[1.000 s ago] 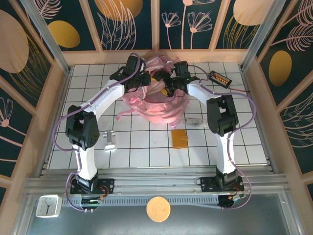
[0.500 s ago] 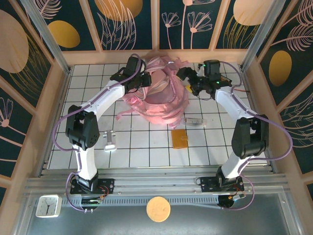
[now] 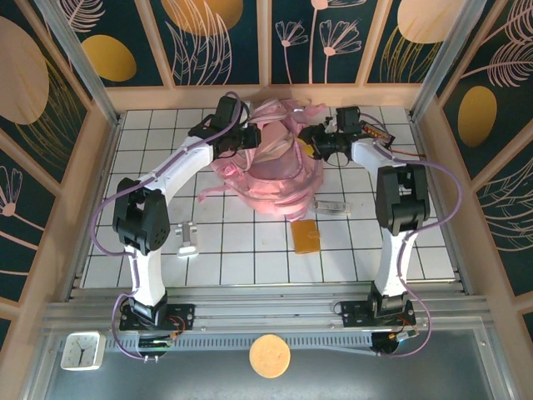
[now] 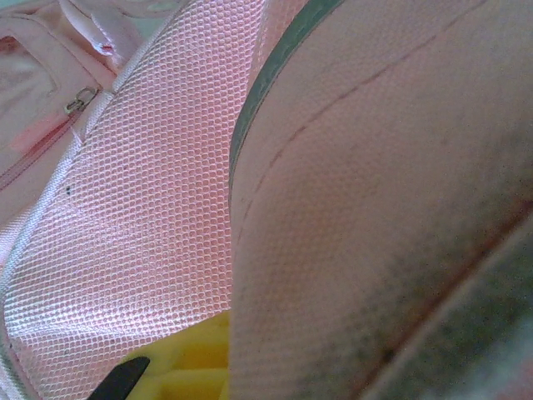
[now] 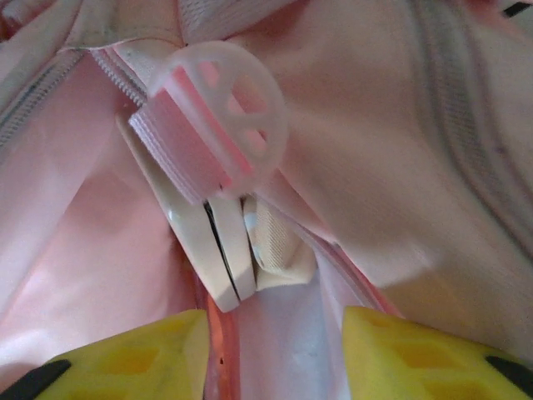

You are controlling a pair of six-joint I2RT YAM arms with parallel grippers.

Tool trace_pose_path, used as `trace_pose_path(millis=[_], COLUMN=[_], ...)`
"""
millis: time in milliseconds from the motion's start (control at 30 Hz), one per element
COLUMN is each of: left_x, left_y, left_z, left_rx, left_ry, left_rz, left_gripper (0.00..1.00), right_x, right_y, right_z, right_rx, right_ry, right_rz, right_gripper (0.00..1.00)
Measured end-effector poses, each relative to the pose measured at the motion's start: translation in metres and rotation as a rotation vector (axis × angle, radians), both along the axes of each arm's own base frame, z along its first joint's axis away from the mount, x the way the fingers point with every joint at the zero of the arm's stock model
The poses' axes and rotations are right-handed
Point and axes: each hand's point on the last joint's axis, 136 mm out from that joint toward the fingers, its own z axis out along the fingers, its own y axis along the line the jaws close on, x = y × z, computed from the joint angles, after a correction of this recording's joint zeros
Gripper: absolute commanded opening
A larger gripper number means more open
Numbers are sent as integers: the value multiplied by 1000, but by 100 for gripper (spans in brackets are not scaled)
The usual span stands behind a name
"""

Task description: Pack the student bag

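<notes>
The student bag, a soft pink backpack, lies at the back middle of the table with its mouth upward. My left gripper is shut on its upper left rim; pink mesh fabric lies over a yellow pad. My right gripper is at the bag's right rim. Its yellow pads stand apart with the zip edge and pale lining between them. A round translucent zip pull on a pink tab hangs just beyond the right fingertips.
A flat orange card lies in front of the bag, with a small clear item to its upper right. A silver-white object lies at the left. A black device sits at the back right, behind the right arm.
My right arm swung away from the bag toward the back right, then came back to the bag's right rim, and its jaws have narrowed. The left gripper has kept its hold.
</notes>
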Motion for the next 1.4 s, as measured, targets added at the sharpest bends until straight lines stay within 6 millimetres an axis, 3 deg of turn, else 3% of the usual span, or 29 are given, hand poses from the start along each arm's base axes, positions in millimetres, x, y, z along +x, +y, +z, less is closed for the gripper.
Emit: trace_pose_path(millis=[233, 300, 333, 367, 433, 467, 533, 567, 700, 800, 933, 1033, 1133, 1200, 1300, 1400], left_x=[2, 2, 2, 2, 2, 1, 0, 0, -7, -20, -49, -56, -48, -42, -31, -25], left_y=[-6, -7, -7, -7, -8, -11, -18, -22, -24, -11, 33, 78, 121, 134, 127, 117], left_z=[-6, -8, -8, -8, -8, -4, 5, 11, 31, 46, 63, 65, 38, 9, -31, -65], left_rx=[-18, -18, -18, -18, -17, -27, -42, -50, -51, -43, -44, -144, -253, -301, -363, -409], left_ry=[7, 10, 10, 10, 8, 3, -16, -30, -71, -99, -110, -78, -6, 72, 187, 284], left_rz=[-21, -23, -24, -24, -35, -50, -75, -88, -116, -106, -16, 93, 219, 270, 276, 271], left_gripper=[0, 0, 5, 18, 55, 68, 83, 98, 99, 99, 99, 99, 98, 95, 90, 85], right_x=[30, 34, 35, 34, 34, 33, 27, 21, -6, -33, -67, -80, -87, -84, -76, -69], right_y=[42, 48, 47, 46, 43, 40, 32, 24, -8, -28, -29, -9, 20, 36, 40, 32], right_z=[-2, -3, -3, -4, -3, -2, 2, 6, 32, 62, 90, 89, 77, 70, 51, 24], right_rx=[26, 24, 19, 14, -3, -20, -56, -77, -148, -186, -194, -223, -261, -279, -325, -385], right_ry=[-19, -19, -17, -12, -21, -26, -30, -27, -52, -99, -147, -149, -120, -109, -63, -13], right_rz=[49, 55, 54, 53, 51, 48, 40, 29, -16, -56, -52, 5, 79, 107, 109, 95], right_gripper=[44, 45, 48, 52, 60, 63, 66, 67, 75, 81, 87, 87, 87, 85, 80, 65])
